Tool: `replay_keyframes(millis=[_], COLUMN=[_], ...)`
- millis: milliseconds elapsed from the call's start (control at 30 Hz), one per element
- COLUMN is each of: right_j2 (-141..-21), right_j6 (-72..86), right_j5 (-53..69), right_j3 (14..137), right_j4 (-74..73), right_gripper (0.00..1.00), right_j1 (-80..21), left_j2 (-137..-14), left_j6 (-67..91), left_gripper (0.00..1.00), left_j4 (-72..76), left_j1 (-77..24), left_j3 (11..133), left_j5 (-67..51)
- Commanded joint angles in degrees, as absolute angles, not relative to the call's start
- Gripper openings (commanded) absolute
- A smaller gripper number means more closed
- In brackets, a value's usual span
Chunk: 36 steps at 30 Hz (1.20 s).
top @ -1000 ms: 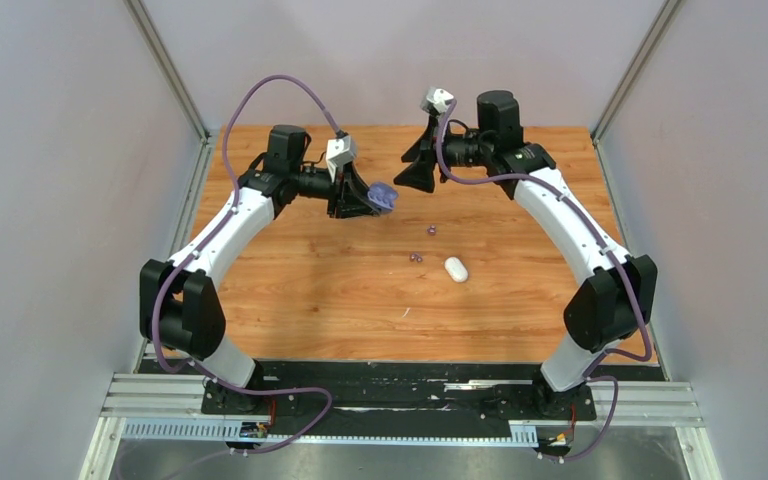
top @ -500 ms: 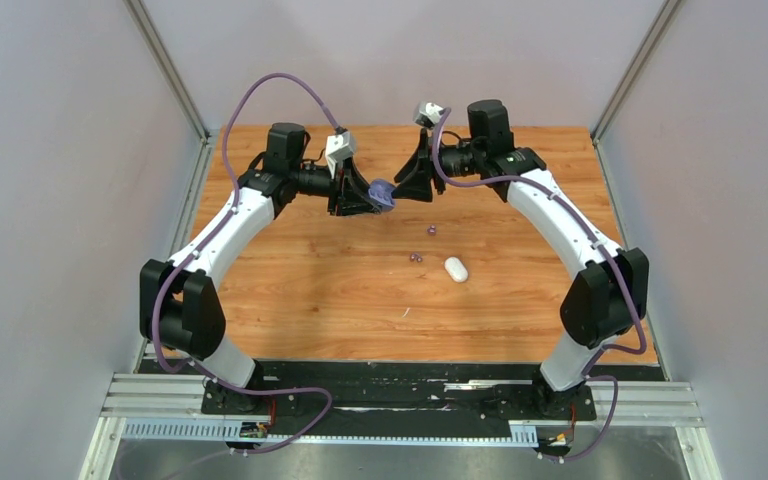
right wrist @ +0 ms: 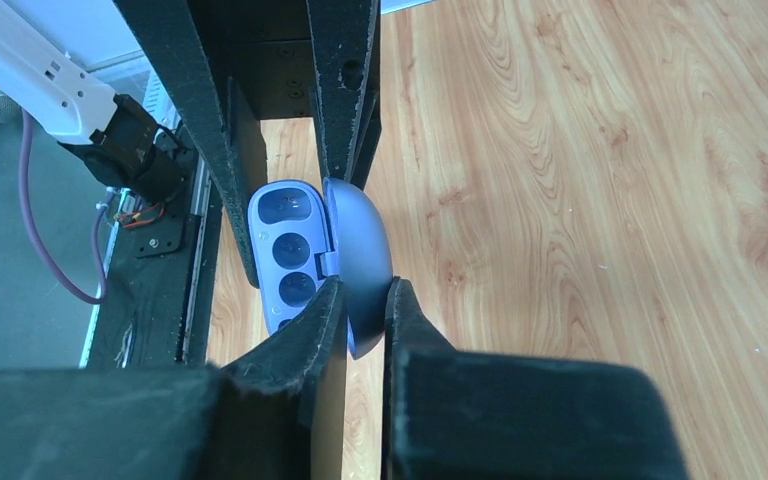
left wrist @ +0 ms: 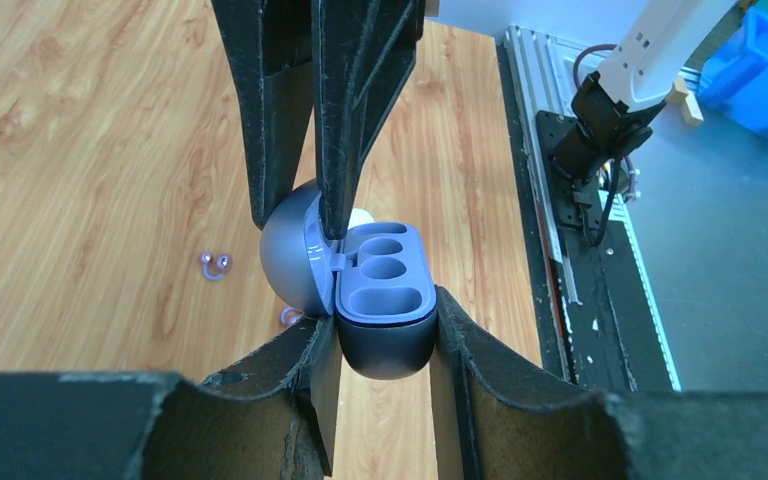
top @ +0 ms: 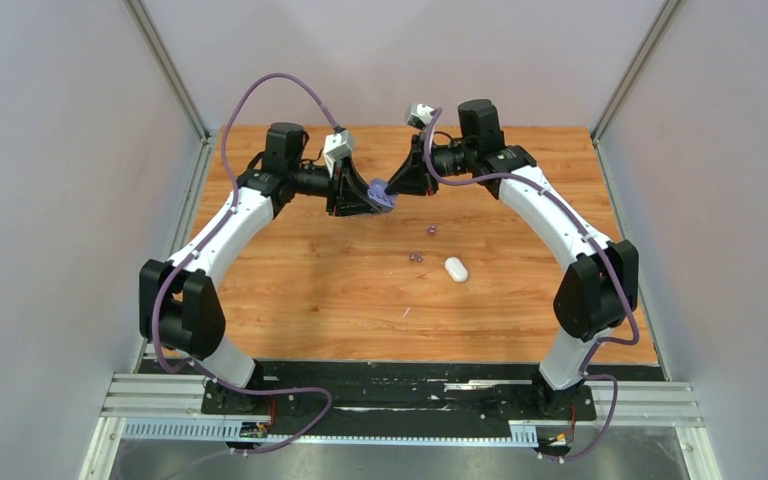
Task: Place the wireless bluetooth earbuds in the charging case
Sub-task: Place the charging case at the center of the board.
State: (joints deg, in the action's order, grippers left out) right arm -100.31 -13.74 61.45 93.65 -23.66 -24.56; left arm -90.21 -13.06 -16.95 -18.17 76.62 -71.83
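**Item 1, nearest the arm bases.** A pale speck (top: pixel 406 313) is lying on the desk (top: pixel 290 290). It is too small to tell whether it is a white bud.

**Item 2.** A white case (top: pixel 456 269), pebble-shaped and apparently closed, is resting on the wood with neither claw touching it.

**Item 3.** The purple earbuds (top: pixel 415 257) are lying loose just beyond the white case. One more purple piece (top: pixel 430 230) is sitting a little farther off. None is seated in a case yet.
- Handling, as judged: very light, glossy and rounded, so likely to roll or slip out of a hard pinch.
- Best hold: fingertips coming straight down and closing gently across the widest part of the body.

**Item 4, farthest.** The purple charging case (top: pixel 382 196) is being held off the desk between the two arms, hinged open.
- The left claw (left wrist: pixel 385 325) is clamping the base, one finger on each flank.
- The right claw (right wrist: pixel 365 290) is pinching the lid (right wrist: pixel 360 250), one finger on each face.
- The wells (left wrist: pixel 385 270) are showing empty.
- Handling, as judged: the shell is hard, smooth and light, and slippery under the pads.
- The hinge is looking like the weak point, so the base should be carrying the load and the lid needs only light restraint.
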Motion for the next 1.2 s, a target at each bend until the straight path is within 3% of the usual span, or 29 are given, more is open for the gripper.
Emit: replay_keyframes(millis=[0,67,233,300,467,533,567,633,867,1167], right_j2=[-101.0,-100.9,-100.4,-100.2,-99.8,-99.9,-99.8,-99.7,-99.6,-100.0], right_j6=[-13.4,-13.6,-15.1,-15.9,-17.3,-17.6,-17.7,-18.2,-22.3,-32.9], right_j5=[64.0,64.1,63.2,62.8,61.7,61.4,61.2,60.7,57.9,42.6], right_j3=[96.4,96.4,96.1,95.9,95.7,95.8,95.8,95.8,94.8,90.4], right_j4=[-22.7,-22.7,-23.1,-23.4,-24.0,-24.1,-24.2,-24.3,-25.5,-27.0], right_gripper=[0.00,0.00,0.00,0.00,0.00,0.00,0.00,0.00,0.00,0.00], right_j1=[-25.3,-25.4,-25.4,-25.4,-25.4,-25.5,-25.5,-25.6,-26.9,-33.0], left_j2=[-89.6,-89.6,-89.1,-88.6,-87.8,-87.5,-87.3,-86.6,-82.3,-75.8], left_j6=[-13.1,-12.8,-13.9,-13.3,-11.6,-10.8,-10.8,-12.8,-19.3,-5.4], left_gripper=[0.00,0.01,0.39,0.50,0.65,0.75,0.89,0.98,1.00,1.00], left_j4=[-14.9,-15.1,-17.7,-18.0,-18.9,-19.2,-19.5,-22.4,-33.4,-19.9], left_j1=[-18.5,-18.5,-18.5,-18.5,-17.0,-15.5,-14.5,-13.1,-8.5,-5.0], left_j3=[76.9,77.0,76.8,76.5,76.9,76.9,77.0,77.6,76.0,68.0], left_j5=[-73.2,-71.9,-66.9,-64.5,-61.3,-61.8,-62.2,-62.7,-62.2,-58.8])
